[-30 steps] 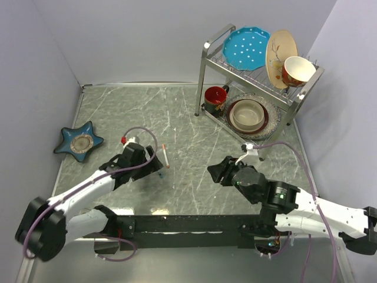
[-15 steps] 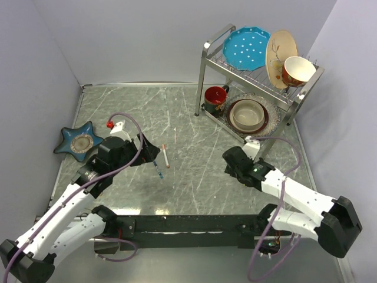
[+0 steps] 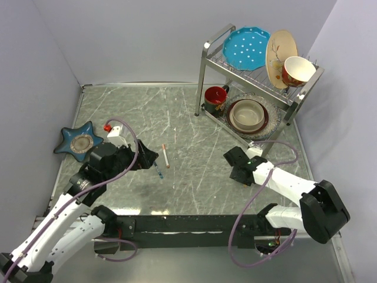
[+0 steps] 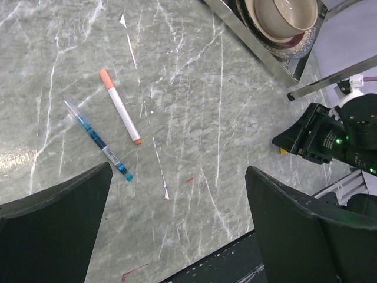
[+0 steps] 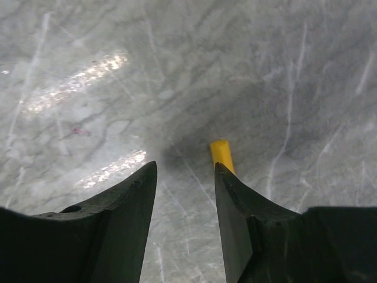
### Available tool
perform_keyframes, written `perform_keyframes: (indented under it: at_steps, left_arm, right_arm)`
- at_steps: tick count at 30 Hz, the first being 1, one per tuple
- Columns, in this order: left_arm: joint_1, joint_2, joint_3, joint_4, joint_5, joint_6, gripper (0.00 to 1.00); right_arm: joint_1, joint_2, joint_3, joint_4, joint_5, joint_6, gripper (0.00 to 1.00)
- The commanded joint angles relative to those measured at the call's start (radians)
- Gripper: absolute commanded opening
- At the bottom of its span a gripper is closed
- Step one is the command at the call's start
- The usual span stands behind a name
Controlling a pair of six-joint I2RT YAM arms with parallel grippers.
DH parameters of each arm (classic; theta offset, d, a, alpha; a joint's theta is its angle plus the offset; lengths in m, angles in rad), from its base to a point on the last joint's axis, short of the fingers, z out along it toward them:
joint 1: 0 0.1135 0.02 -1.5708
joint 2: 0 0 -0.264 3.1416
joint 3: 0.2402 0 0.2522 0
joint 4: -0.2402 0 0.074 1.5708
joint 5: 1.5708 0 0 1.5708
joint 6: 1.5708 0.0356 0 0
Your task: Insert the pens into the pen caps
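**View differences.** In the top view you see both arms, the rack and 2 pens, but only a speck of the cap. Only the right wrist view shows the yellow cap plainly. In the left wrist view it is no more than a yellow speck at the edge of the right gripper.

**Grippers.**
- The left gripper has its fingers spread wide and holds nothing. It hangs above the table, over the pens and on their side away from the rack.
- The right gripper's fingers stand a narrow gap apart with nothing between them. It is low over the table, just on the near side of the rack.

**Edges and room.**
- Both pens lie flat, well apart from the rack and from every table edge.
- Bare marble runs from the pens to the right gripper.
- The star dish sits beyond the left arm, farthest from the rack.

**Axes.**
- The white pen runs near to far, slightly tilted, with its longer orange end pointing to the far edge.
- The blue pen lies roughly parallel just beside it, on the side away from the rack, not touching it. Its clear end points to the far edge.
- The yellow cap lies along the line of the right fingers. Its near end is hidden behind 1 fingertip.
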Motion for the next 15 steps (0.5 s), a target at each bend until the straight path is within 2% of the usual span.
perform_keyframes:
  at_steps: [1, 15]
  left_arm:
    - [-0.002, -0.034, -0.008, 0.020, 0.019, 0.023, 1.00]
    - [-0.002, -0.064, -0.014, 0.023, 0.029, 0.021, 1.00]
  right_arm:
    - [-0.012, 0.016, 0.012, -0.047, 0.052, 0.067, 0.52]
    - [-0.014, 0.040, 0.064, -0.107, 0.099, 0.105, 0.54]
